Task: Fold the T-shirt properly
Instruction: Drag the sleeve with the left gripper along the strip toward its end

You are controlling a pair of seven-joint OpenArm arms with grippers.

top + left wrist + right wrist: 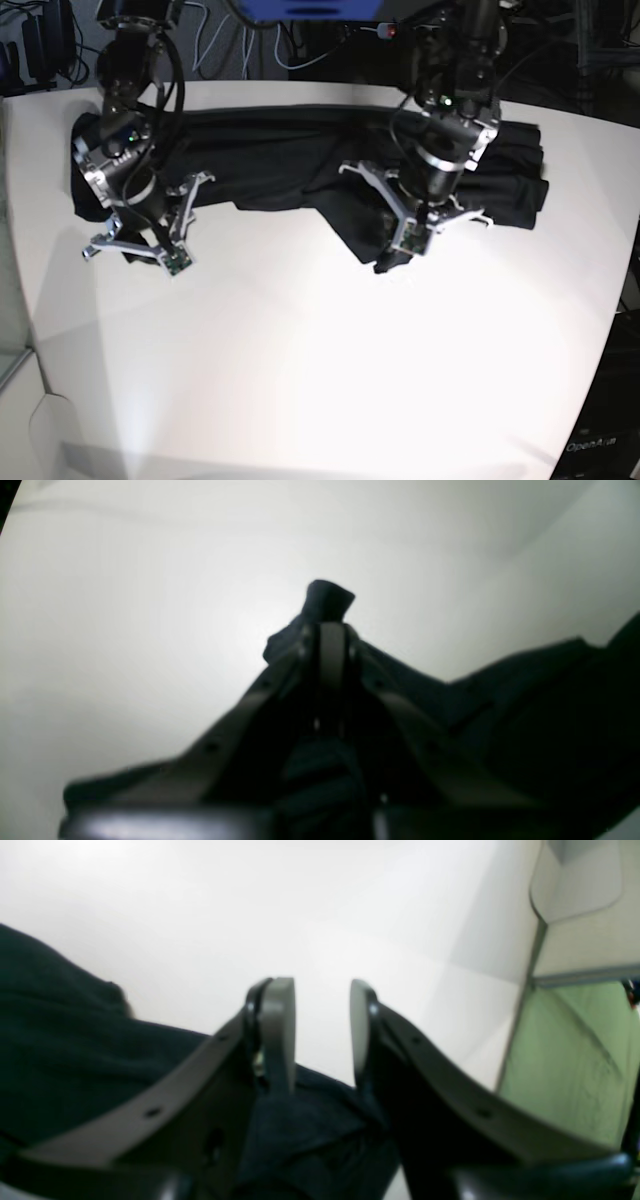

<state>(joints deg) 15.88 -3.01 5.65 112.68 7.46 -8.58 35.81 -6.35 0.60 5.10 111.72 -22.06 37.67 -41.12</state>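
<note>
The shirt [300, 160] lay bunched along the surface's [320, 360] far side, its hem pinched by the left gripper [413, 243] while the right gripper [150, 245] gaped empty, so that thin fold might slip.

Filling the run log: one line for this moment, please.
left gripper: shut on T-shirt fold | right gripper: open, empty | T-shirt: bunched on table

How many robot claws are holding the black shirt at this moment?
1. The left claw is shut on a bunched edge of the T-shirt. The right claw is open, empty, above its other end.
</note>
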